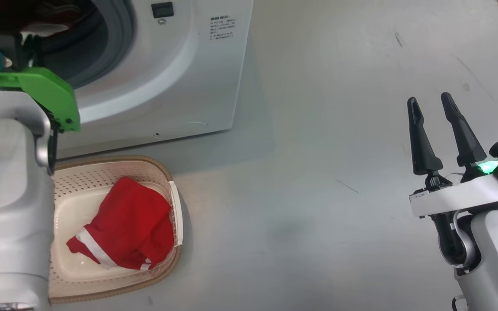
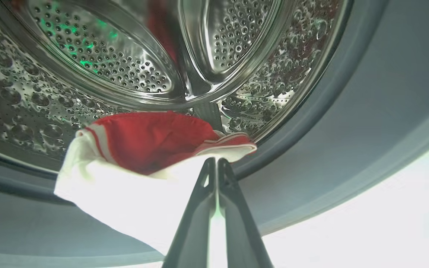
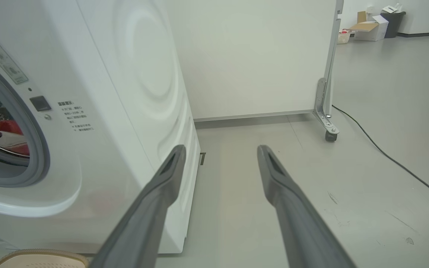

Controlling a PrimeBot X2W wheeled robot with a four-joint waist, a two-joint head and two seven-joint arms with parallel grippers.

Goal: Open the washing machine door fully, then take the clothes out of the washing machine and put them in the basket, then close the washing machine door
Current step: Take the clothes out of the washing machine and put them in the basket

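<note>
Left gripper (image 2: 214, 160) pinching a red-and-white garment (image 2: 143, 145) at the mouth of the washing machine (image 1: 188, 86).

My left fingers are pressed together on the garment's white edge. The cloth hangs out of the washing machine's steel drum (image 2: 102, 67) and drapes over its grey seal (image 2: 311, 141). My right gripper (image 1: 429, 101) is spread wide and holds nothing, over the bare floor (image 1: 318, 129) well to the right of the washing machine. The basket (image 1: 164, 170) stands on the floor just in front of the washing machine, below its opening. A second red garment (image 1: 132, 216) with a white stripe lies crumpled inside it.
</note>
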